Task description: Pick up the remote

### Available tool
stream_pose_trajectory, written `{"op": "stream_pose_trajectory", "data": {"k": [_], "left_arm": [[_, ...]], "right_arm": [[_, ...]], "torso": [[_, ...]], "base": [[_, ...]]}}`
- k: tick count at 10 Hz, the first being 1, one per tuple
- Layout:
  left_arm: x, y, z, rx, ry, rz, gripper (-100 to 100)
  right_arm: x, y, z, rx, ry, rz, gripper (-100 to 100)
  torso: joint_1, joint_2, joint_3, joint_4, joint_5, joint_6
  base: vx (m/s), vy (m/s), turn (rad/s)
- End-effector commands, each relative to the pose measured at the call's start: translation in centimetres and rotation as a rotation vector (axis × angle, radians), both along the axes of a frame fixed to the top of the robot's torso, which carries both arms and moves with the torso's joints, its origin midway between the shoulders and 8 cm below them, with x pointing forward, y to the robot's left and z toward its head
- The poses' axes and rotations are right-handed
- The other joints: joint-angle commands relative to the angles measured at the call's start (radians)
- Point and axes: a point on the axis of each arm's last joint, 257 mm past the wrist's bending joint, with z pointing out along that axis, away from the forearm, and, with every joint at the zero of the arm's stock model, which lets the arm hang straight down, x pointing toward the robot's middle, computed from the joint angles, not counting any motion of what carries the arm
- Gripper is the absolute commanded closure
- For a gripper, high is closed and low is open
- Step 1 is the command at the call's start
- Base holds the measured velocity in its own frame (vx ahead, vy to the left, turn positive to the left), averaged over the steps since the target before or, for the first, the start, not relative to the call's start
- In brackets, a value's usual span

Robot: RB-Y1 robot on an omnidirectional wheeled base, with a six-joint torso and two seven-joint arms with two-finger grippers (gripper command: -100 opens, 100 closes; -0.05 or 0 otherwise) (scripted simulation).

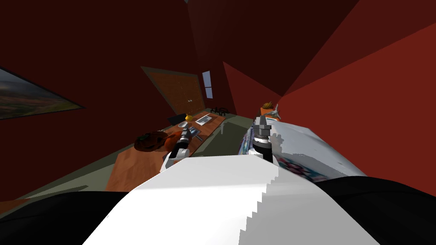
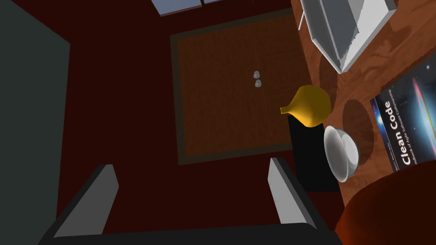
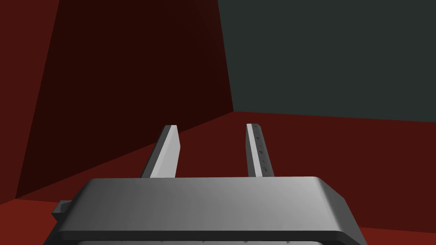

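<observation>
A wide grey slab, the remote (image 3: pixel 204 204), lies across the base of my right gripper (image 3: pixel 213 127) and hides the lower part of both fingers. The fingers stand partly closed with it between them, and the gap between their tips is empty. My right arm is raised, its gripper (image 1: pixel 262 121) pointing up over a white surface, with a grey block at its tip. My left gripper (image 2: pixel 191 168) is open and holds nothing. It hovers beside the wooden table (image 1: pixel 140 166), where it shows as a small dark left gripper (image 1: pixel 185 132).
On the table by my left hand are a yellow vase (image 2: pixel 310 105), a white bowl (image 2: pixel 340 153), a "Clean Code" book (image 2: pixel 408 123) and a grey laptop (image 2: pixel 345 29). Behind them is a brown two-knob cabinet (image 2: pixel 230 85). A white patterned surface (image 1: pixel 315 149) lies on my right.
</observation>
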Motion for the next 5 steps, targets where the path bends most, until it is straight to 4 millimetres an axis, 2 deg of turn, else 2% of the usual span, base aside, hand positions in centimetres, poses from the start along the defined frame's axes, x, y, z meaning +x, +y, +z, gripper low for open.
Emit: {"op": "stream_pose_trajectory", "data": {"k": [1, 5], "left_arm": [[0.3, 0.3, -1.2, 0.003, 0.048, 0.008, -100], [1.0, 1.7, -4.5, 0.017, 0.171, 0.024, -100]], "right_arm": [[0.0, 0.0, 0.0, 0.0, 0.0, 0.0, 0], [0.0, 0.0, 0.0, 0.0, 0.0, 0.0, 0]], "torso": [[0.0, 0.0, 0.0, 0.0, 0.0, 0.0], [0.0, -0.001, 0.0, 0.0, 0.0, 0.0]], "base": [[-0.018, -0.002, -0.006], [-0.014, -0.004, -0.009]]}}
